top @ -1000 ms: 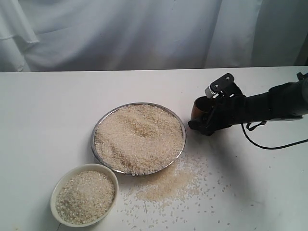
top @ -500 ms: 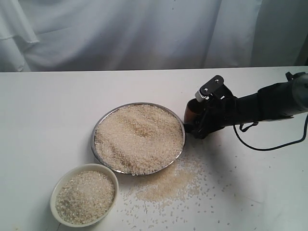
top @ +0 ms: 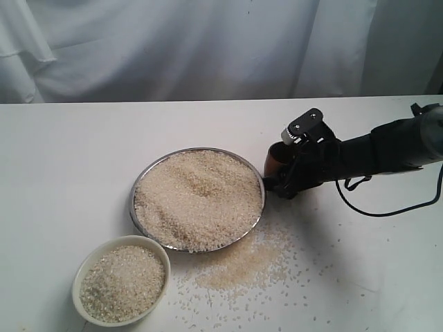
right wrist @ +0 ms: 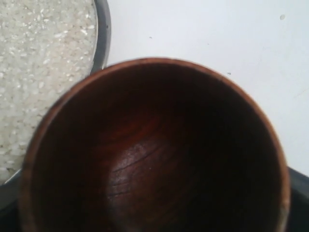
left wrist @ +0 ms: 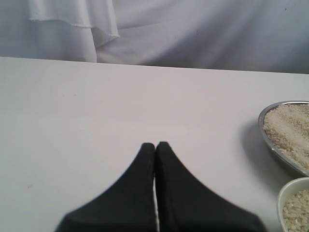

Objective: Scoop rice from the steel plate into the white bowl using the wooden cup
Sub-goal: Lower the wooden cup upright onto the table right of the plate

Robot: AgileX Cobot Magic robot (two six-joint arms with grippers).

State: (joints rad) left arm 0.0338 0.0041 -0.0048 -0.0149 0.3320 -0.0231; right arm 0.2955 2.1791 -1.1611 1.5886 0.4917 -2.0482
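Note:
The steel plate [top: 136, 185] sits mid-table, heaped with rice [top: 197, 199]. At its right rim my right gripper [top: 280, 173] is shut on the wooden cup [top: 274, 162], upright with the mouth facing up. The right wrist view looks straight into the empty cup [right wrist: 154, 154], with the plate rim [right wrist: 102, 34] and rice [right wrist: 43, 67] just beyond it. The white bowl [top: 83, 266] at front left holds rice. My left gripper [left wrist: 155, 145] is shut on nothing, over bare table; the plate [left wrist: 263, 130] and bowl [left wrist: 285, 193] show at that view's edge.
Spilled rice [top: 242, 263] lies in a patch on the table in front of the plate, with loose grains scattered to the right. A black cable [top: 387, 207] trails from the right arm. White cloth [top: 208, 48] hangs behind the table.
My right gripper has carried the cup leftward, from a little away from the plate to its right rim. The plate nudged slightly left. The left arm has not moved.

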